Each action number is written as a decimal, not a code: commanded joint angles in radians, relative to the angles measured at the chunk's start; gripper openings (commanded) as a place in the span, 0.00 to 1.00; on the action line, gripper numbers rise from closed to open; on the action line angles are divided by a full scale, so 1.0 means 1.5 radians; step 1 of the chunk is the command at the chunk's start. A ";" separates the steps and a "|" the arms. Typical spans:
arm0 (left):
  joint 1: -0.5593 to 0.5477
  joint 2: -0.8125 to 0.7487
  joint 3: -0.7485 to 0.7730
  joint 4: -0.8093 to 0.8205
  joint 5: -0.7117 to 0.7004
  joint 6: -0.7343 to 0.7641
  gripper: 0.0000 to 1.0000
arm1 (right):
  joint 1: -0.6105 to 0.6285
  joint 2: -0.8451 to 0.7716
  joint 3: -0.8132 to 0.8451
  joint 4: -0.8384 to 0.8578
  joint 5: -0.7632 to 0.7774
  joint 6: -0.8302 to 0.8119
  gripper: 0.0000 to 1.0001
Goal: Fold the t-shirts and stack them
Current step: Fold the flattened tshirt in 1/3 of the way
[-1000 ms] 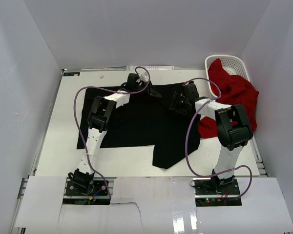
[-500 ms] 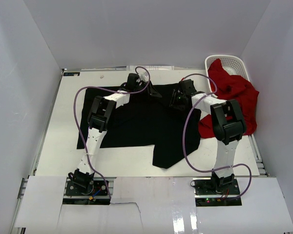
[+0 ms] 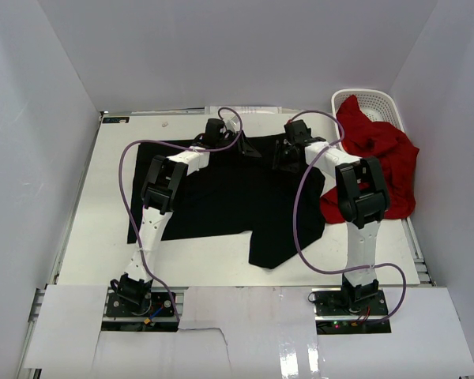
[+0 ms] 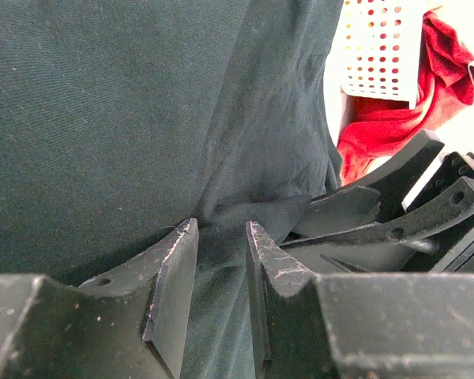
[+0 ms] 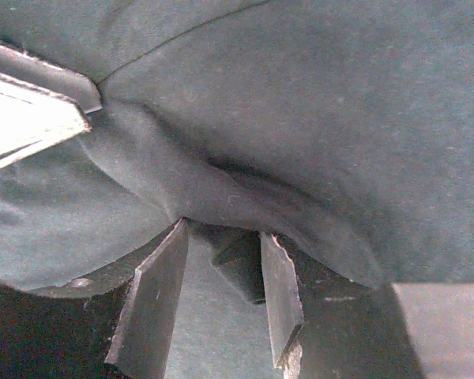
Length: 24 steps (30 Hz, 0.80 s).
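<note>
The black shirt (image 3: 221,197) lies spread across the white surface (image 3: 95,237), with one corner pointing toward the near side. At the shirt's far edge the left hand (image 4: 221,227) is drawn narrow, its fingers a little apart over the cloth. Further right along that edge, the right hand (image 5: 225,233) has a fold of the shirt between its fingers, clamped or not I cannot tell. Right of the black shirt, the red shirt (image 3: 379,158) spills from the white basket (image 3: 365,93).
</note>
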 commanded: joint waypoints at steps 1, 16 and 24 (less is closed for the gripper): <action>0.004 -0.055 -0.005 -0.011 -0.003 0.008 0.42 | -0.007 0.014 0.037 -0.039 0.042 -0.027 0.49; 0.006 -0.059 -0.006 -0.021 -0.005 0.018 0.42 | -0.012 0.116 0.226 -0.147 0.022 -0.060 0.08; 0.006 -0.062 -0.011 -0.024 -0.005 0.022 0.42 | -0.055 0.179 0.384 -0.184 -0.010 -0.055 0.10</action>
